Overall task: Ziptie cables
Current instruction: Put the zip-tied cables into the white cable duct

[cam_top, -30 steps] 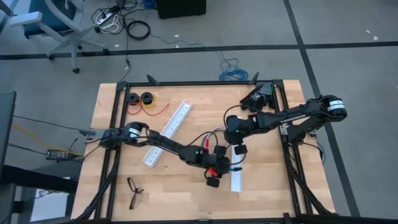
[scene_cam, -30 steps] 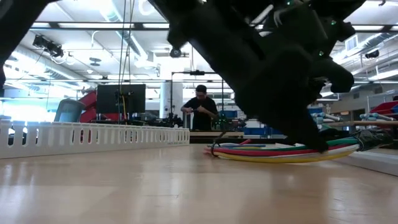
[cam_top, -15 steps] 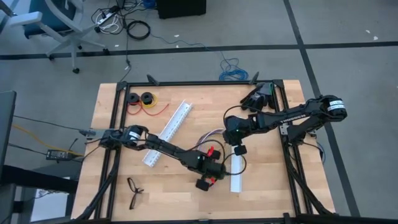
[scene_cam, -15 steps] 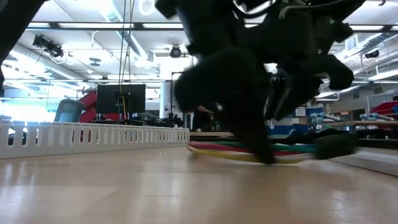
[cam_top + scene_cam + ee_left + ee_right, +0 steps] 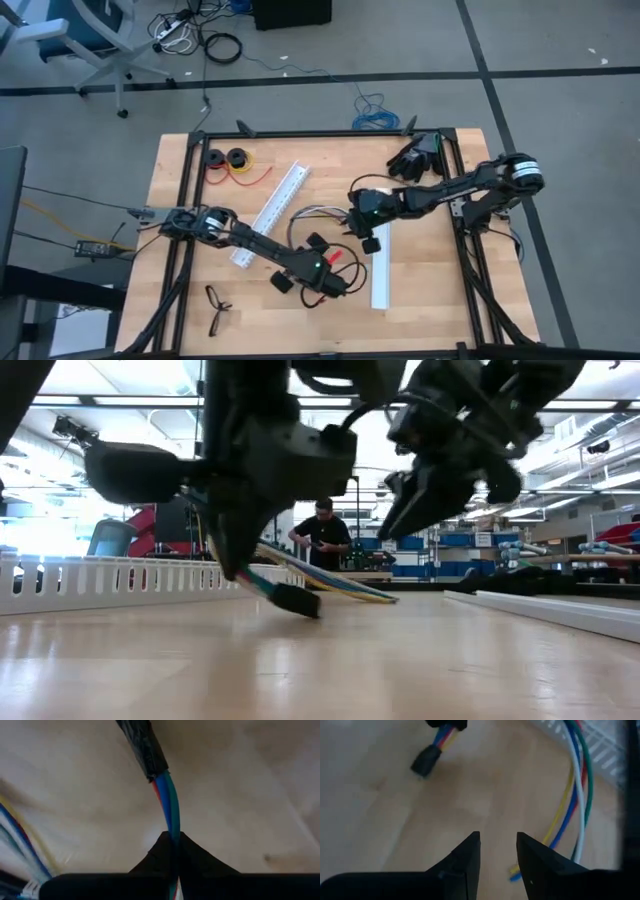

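A wooden desk (image 5: 200, 300) seen from above, with two dark robot arms meeting near its middle. The left gripper (image 5: 312, 243) sat just below and left of the desk's centre, its fingers (image 5: 165, 851) clamped together on the cables (image 5: 169, 805), a bundle of thin blue, green and red wires. From those fingers the bundle's short end ran on toward 5 o'clock, finishing in a small black connector (image 5: 296, 600) that hung just above the desk. The longer part of the bundle arched from the grip toward 1 o'clock, loose and unheld, its long axis lying roughly 7 to 1 across the desk. The right gripper (image 5: 362, 220) hovered near, at about 2 o'clock from the left one, its fingers (image 5: 462, 857) apart with nothing between them; the free wires curved past just beside them. So the right arm looked the nearer one to take the loose end. No thin black ziptie could be made out. One white slotted rail (image 5: 270, 212) lay at 10 o'clock, a smooth white strip at 4 o'clock
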You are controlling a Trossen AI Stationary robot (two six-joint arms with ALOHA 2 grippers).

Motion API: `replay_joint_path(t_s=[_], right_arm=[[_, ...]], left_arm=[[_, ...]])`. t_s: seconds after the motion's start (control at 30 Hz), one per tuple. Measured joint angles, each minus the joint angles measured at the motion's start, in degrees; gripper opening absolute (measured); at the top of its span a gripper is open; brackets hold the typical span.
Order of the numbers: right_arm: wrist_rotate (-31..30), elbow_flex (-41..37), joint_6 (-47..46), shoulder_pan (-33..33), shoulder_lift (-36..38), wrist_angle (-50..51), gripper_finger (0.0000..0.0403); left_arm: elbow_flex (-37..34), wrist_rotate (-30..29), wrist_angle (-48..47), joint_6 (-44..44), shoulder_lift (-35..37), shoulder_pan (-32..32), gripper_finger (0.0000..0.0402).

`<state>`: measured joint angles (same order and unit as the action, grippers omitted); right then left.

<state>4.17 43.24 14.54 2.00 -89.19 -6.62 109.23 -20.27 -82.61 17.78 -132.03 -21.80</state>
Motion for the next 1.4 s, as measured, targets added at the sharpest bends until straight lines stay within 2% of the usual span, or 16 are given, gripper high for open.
replay_joint_path(t_s=[0.07,0.17,0.23,0.3,0.37,0.5,0.63,0.77,1.0,1.2,1.33,1.4], right_arm=[[-4.1,0.9,-0.5,0.3,-4.3,-3.4,0.0113],[-14.0,3.8,-2.1,0.2,-8.3,-4.3,0.0117],[-17.5,5.4,-3.5,-0.3,-9.7,-5.9,0.0121],[-16.4,7.2,-3.8,-1.0,-10.9,-6.9,0.0127],[-11.8,9.4,-3.7,-1.9,-11.5,-7.4,0.0134],[-4.5,12.8,-4.2,-3.9,-12.8,-6.4,0.0143],[-0.5,13.8,-4.6,-5.7,-12.9,-6.8,0.0144],[2.6,13.7,-6.1,-6.5,-12.7,-5.8,0.0143],[3.6,13.7,-6.6,-6.6,-12.7,-4.6,0.0143],[3.6,14.1,-6.6,-6.8,-15.4,-7.1,0.0146],[4.9,20.2,-4.5,-7.3,-20.9,-4.2,0.015],[4.8,25.1,-2.8,-7.8,-24.1,0.7,0.0151]], left_arm=[[0.0,-1.4,-2.8,0.0,0.0,0.0,0.0018],[0.0,-2.4,-6.8,0.0,0.0,-0.1,0.0018],[-0.4,-2.6,-7.7,0.3,0.0,-0.3,0.0018],[-0.9,-2.6,-7.1,1.7,0.1,-0.5,0.0018],[-1.2,-2.4,-5.4,3.3,0.1,-0.5,0.0018],[-5.7,1.3,6.3,3.9,1.7,0.2,0.0018],[-16.5,2.8,20.3,4.0,7.3,1.3,0.0017],[-29.0,2.1,33.5,-0.5,13.5,1.4,0.0016],[-47.0,1.9,56.8,-4.7,25.9,0.2,0.0016],[-62.2,5.6,75.7,-6.1,34.4,2.3,0.0016],[-67.8,6.5,83.0,-6.4,36.8,2.8,0.0016],[-69.1,6.9,84.0,-5.8,37.1,2.9,0.0016]])
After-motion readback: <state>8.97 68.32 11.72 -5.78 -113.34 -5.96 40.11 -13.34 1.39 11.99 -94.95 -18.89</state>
